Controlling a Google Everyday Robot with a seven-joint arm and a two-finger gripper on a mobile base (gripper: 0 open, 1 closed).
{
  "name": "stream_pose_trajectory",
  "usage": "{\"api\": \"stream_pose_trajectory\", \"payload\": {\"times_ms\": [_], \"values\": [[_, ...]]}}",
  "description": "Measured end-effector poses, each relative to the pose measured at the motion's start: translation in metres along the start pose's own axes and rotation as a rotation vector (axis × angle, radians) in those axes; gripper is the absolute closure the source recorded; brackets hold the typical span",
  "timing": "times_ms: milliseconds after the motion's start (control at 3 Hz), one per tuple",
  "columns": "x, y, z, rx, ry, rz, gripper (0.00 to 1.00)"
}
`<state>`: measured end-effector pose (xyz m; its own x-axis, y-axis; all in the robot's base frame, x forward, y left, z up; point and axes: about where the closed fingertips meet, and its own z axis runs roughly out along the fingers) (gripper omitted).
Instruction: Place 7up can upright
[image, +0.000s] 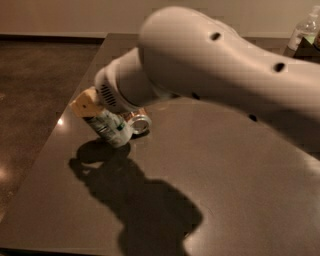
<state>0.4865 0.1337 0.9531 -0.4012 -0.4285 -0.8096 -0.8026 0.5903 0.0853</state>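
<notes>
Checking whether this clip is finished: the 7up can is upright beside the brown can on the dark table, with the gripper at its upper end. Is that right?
Not quite. The camera view shows the 7up can tilted, not upright, its top leaning toward the gripper. The rest holds: it is beside the brown can on the dark table, with the gripper at its upper end.

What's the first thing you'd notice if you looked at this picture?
The huge pale robot arm stretches across the top of the picture. At its tip, toward the picture's left side, the claw grips the 7up can, tilted on the dark table beside a brown-gold can. A big black shadow spreads below.
</notes>
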Motion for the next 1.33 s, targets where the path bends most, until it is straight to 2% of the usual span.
{"api": "stream_pose_trajectory", "payload": {"times_ms": [333,667,1000,1333], "values": [[0.026,-0.033,-0.015,0.051,-0.127,0.073,1.0],[0.02,-0.023,-0.009,-0.013,-0.224,0.123,1.0],[0.024,-0.038,-0.007,-0.117,-0.384,0.277,1.0],[0.044,-0.041,-0.022,-0.178,-0.528,0.388,1.0]]}}
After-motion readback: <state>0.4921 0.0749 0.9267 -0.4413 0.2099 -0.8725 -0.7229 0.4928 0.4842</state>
